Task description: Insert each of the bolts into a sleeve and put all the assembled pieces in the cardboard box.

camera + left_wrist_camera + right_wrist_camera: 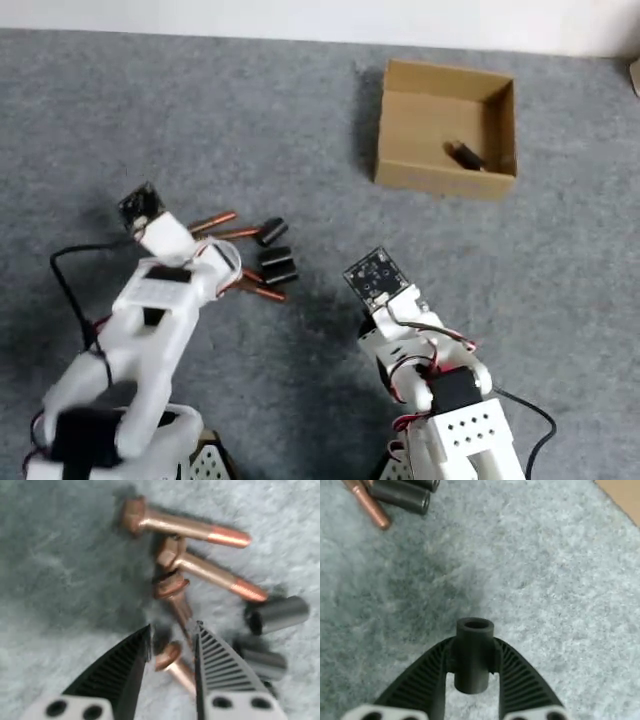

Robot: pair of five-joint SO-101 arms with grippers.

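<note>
So the left pincer (172,639) is released, jaws part open, hanging low over the pile of copper bolts (186,528). One bolt (173,664) sits in the gap between its fingers (125,665). That bit is blurry, so I can't tell if either finger is actually touching it, but it isn't clamped. Three more bolts lie just past it, heads bunched close together and threaded ends fanning out, and the loose sleeves (278,614) sit right beside those threaded ends. From the high view this whole cluster is at the left centre of the frame: the bolts (213,221) are spread on the grey bench (300,120), with the black loose sleeves (277,258) just to their right and the left arm coming up from the lower left corner. The right pincer (474,648) is clenched on a black sleeve (475,634), gripping it round the middle so it stands upright along the jaws, with its open bore showing at the far end. It's held over bare grey bench, well apart from the pile. In the high view the right arm is at the lower middle-right of the frame, between the pile and the cardboard box (445,180). The box sits on the bench in the upper right of the frame, open side up, with one dark piece (465,157) lying inside near its right wall. It's too small to tell if that one is a bolt and sleeve together.
</note>
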